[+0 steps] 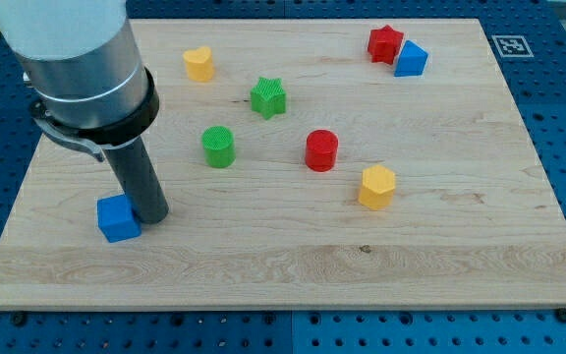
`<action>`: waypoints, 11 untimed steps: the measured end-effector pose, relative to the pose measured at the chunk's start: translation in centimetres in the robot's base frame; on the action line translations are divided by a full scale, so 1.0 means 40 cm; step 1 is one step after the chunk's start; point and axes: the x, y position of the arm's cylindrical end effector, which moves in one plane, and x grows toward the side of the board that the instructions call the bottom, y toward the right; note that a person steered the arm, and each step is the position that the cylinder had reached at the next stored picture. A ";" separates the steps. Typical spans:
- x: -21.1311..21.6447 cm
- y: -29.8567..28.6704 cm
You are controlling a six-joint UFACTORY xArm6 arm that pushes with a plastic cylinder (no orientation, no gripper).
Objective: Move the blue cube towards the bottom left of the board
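Toward the bottom-left part of the wooden surface point(440, 265) sits the blue cube point(118, 218), and that already looks like most of the job done. It rests close to the surface's left edge and a little above the bottom edge, so I judge that only a small further nudge down and to the view's left could remain, if any is wanted at all.

My tip point(152, 214) stands just to the right of the blue cube, touching it or very nearly so; the rod hides the exact meeting line, so I cannot say which. The arm carries no claw, only this dark rod, so there is nothing to open or close and nothing is gripped.

The blue cube looks small, solid and bright blue, lying flat on one face, with its top face lighter than its front. It seems slightly turned against the surface's edges.

Everything else lies well away from the blue cube: a green cylinder point(218, 147) up and to its right, a yellow heart-like block point(198, 63) farther up, a green star point(268, 97), a red cylinder point(321, 150) and a yellow hexagonal block point(376, 187) farther right. Farthest off, up and right, a red star-like block point(384, 43) touches a second blue block point(411, 59). None of them stands between the blue cube and the bottom-left corner.
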 end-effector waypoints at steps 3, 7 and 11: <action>-0.007 -0.014; -0.009 -0.157; -0.223 0.070</action>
